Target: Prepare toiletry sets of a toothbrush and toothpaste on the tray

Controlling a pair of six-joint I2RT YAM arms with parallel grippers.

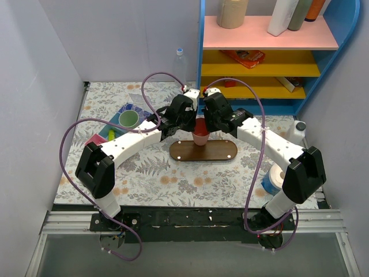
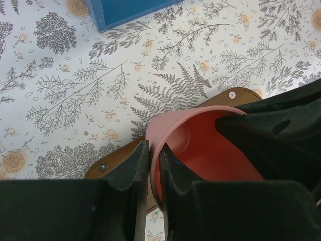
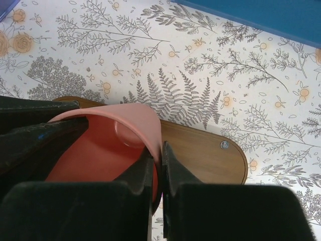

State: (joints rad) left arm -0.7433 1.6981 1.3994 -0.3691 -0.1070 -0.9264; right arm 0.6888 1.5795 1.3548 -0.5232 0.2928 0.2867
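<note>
Top external view: the tray (image 1: 222,151) lies at centre frame on the floral bench (image 1: 150,173), long axis running left to right. A pink cup (image 1: 200,137) sits over its far edge, at mid-length. Both arms converge on it, their wrists nearly touching.

Left wrist view: left fingers (image 2: 133,170) are clenched on the cup's rim, with the wall pinched between them.
Right wrist view: right fingers (image 3: 138,175) are clenched on the opposite side of the same rim. The cup interior reads empty, with no brush or paste in it.

Cannot tell whether the cup base rests on the tray or hangs just above it.

Toiletry items: one lime-green piece (image 1: 110,135) shows at left of frame beside the green cup (image 1: 128,119), well apart from the tray. Nothing of the set is on the tray yet.

Risks, as judged from this:
- Two grips on one thin rim. If the arms move out of step, the wall may flex or the cup may twist out of one pinch.
- The cup is held at the tray's far edge. Let go while tilted, it could tip off onto the bench.
- The wrists are crowded, so any inward correction risks them knocking together.
- A downward push could skid the tray on the bench.
</note>
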